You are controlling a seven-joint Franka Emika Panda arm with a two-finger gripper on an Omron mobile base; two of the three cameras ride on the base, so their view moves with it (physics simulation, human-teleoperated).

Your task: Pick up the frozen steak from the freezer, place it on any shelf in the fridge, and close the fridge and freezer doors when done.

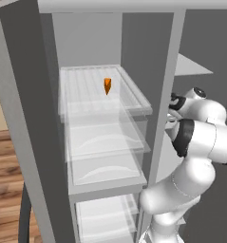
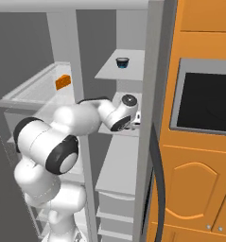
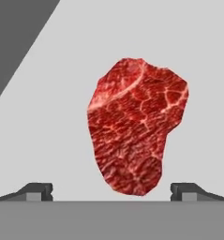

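A tall grey fridge (image 1: 39,118) stands open and takes up most of the left base view, with clear ribbed shelves stacked inside it. The top clear shelf (image 1: 129,92) carries a small orange wedge-shaped item (image 1: 107,86) near its middle; the shelves below it look bare. To the fridge's right, past a grey divider, is the freezer (image 2: 128,156), with plain opaque grey shelves. A small dark cup-like item (image 2: 122,62) sits on its upper grey shelf, at about 12 o'clock in the right base view. A long dark curved door handle (image 2: 159,179) runs down at about 5 o'clock in that view, beside orange cabinetry holding a dark oven window (image 2: 204,101).

The white robot arm (image 2: 48,142) reaches from the lower left of the right base view into the freezer at the level of the middle grey shelf.

In the hand view, the frozen steak (image 3: 137,126), a marbled red slab, lies on the pale grey freezer shelf straight ahead of the gripper (image 3: 111,191). The jaws are spread wide, one fingertip at 7 o'clock and the other at 5 o'clock, with the steak's near end between them and touching neither.

The task appears to be at its start: the steak is not yet grasped, it has yet to go onto a clear fridge shelf, and both doors remain to be closed.
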